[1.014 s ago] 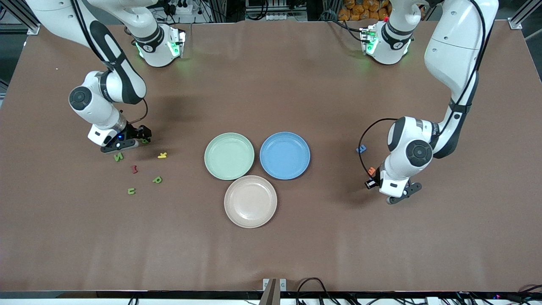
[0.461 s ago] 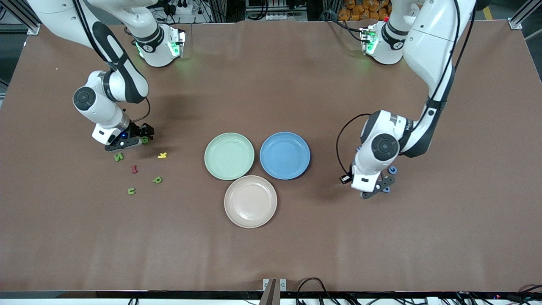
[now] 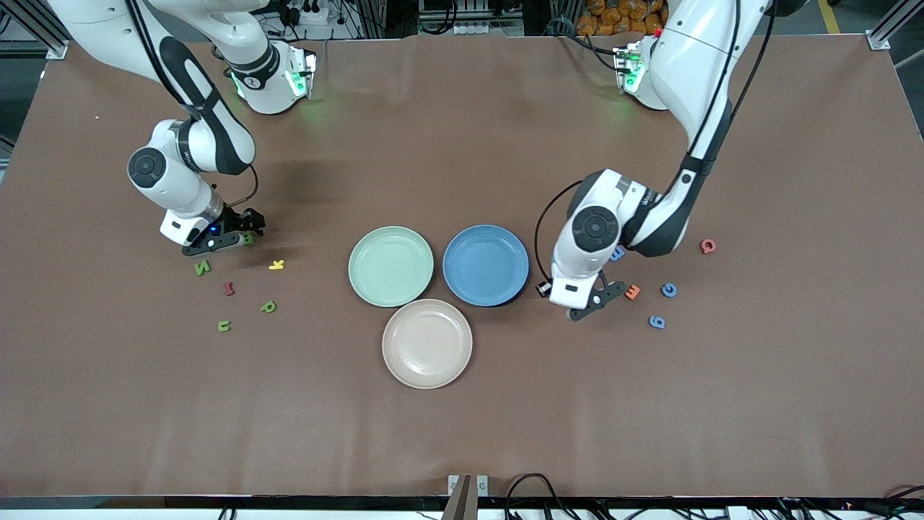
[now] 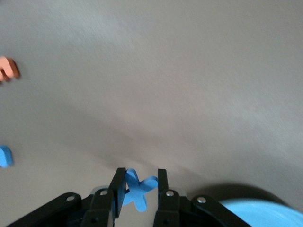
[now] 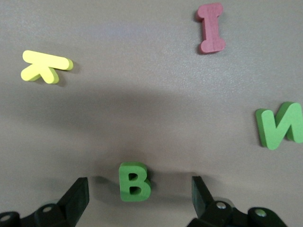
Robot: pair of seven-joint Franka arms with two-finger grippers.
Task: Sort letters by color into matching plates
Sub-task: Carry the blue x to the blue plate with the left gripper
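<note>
Front view shows the mint green plate (image 3: 390,266) and the bright blue plate (image 3: 486,264) side by side at mid-desk, both bare, with a beige-pink plate (image 3: 426,344) touching them, nearer the camera.

Right gripper (image 3: 229,232) sits low over the desk (image 3: 462,419) at the right arm's end. Its fingers (image 5: 78,198) are spread wide with the green B (image 5: 134,181) lying flat between them, apart from both. Nearby lie the green N (image 3: 202,268), a yellow K (image 3: 277,264), a red I (image 3: 229,288), a green P (image 3: 268,306) and a green U (image 3: 224,326).

Left gripper (image 3: 593,302) hangs just beside the blue plate, toward the left arm's end. Its fingers (image 4: 118,187) pinch a blue X (image 4: 138,189), held flat between them; the plate's rim (image 4: 265,213) shows at the corner of the left wrist view.

Around it on the desk lie an orange piece (image 3: 632,291), a blue G (image 3: 669,289), a blue 6 (image 3: 656,321), a blue piece (image 3: 617,253) partly hidden by the arm, and a red piece (image 3: 708,245).
</note>
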